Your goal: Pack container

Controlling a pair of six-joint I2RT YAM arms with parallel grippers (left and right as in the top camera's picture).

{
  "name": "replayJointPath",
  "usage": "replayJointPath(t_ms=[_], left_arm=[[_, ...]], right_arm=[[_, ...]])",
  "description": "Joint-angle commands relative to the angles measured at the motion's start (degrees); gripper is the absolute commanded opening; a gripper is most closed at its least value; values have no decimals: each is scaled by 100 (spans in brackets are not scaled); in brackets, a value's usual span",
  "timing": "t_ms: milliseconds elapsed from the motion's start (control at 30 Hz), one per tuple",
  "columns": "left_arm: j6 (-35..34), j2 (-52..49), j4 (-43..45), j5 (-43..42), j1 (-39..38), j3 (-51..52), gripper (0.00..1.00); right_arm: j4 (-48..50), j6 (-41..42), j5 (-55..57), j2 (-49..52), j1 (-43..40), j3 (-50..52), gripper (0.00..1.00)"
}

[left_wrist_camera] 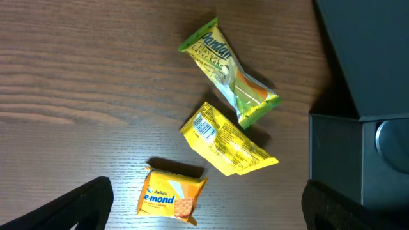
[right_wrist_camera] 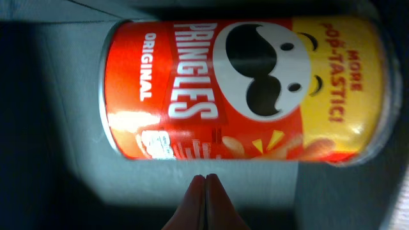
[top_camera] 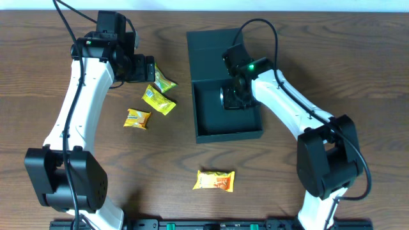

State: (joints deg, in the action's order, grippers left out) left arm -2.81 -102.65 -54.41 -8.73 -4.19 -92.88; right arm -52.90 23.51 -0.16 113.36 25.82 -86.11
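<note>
Four snack packets lie on the brown wood-grain table (top_camera: 358, 57), none packed yet; nearest the arm bases sits the orange rectangular foil packet (top_camera: 214, 181), well apart from the rest; farther out, close together, come the small orange-yellow square biscuit packet (top_camera: 137, 118), the yellow crinkled foil packet (top_camera: 158, 100) and the long green-and-yellow wafer packet (top_camera: 164, 82). The left gripper (top_camera: 146, 68) hovers over these three, jaws spread wide and empty; picking one looks like the step in hand, best done by straddling a single packet across its narrow width, clear of its neighbours. Right of them lies the dark teal matte square container (top_camera: 211, 124), its flap lid (top_camera: 208, 54) open on the far side. Only the right wrist view plainly shows the red cylindrical Pringles can (right_wrist_camera: 243, 89) on its side inside, and the right gripper (right_wrist_camera: 206, 188) pinched closed on nothing; only the left wrist view makes the packet print legible.
</note>
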Motion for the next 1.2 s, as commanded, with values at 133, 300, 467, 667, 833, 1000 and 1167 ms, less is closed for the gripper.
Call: replayJointPath(t_ms=[133, 300, 467, 667, 833, 1000, 1167], left_arm=[[-17, 20, 70, 37, 13, -101, 96], [-20, 20, 70, 37, 13, -101, 95], [-20, 20, 79, 37, 13, -101, 95], [-20, 20, 122, 37, 13, -101, 95], [-20, 20, 120, 35, 13, -101, 95], [-20, 20, 118, 35, 13, -101, 95], [-17, 20, 129, 37, 13, -101, 95]], right_arm=[[396, 87, 671, -42, 9, 111, 2], [520, 87, 717, -42, 7, 105, 2], [411, 85, 94, -66, 7, -94, 2], [-157, 138, -551, -66, 7, -874, 1], [-411, 748, -1191, -63, 55, -1080, 2], [439, 702, -688, -22, 280, -1016, 2], [560, 828, -693, 142, 391, -1016, 2]])
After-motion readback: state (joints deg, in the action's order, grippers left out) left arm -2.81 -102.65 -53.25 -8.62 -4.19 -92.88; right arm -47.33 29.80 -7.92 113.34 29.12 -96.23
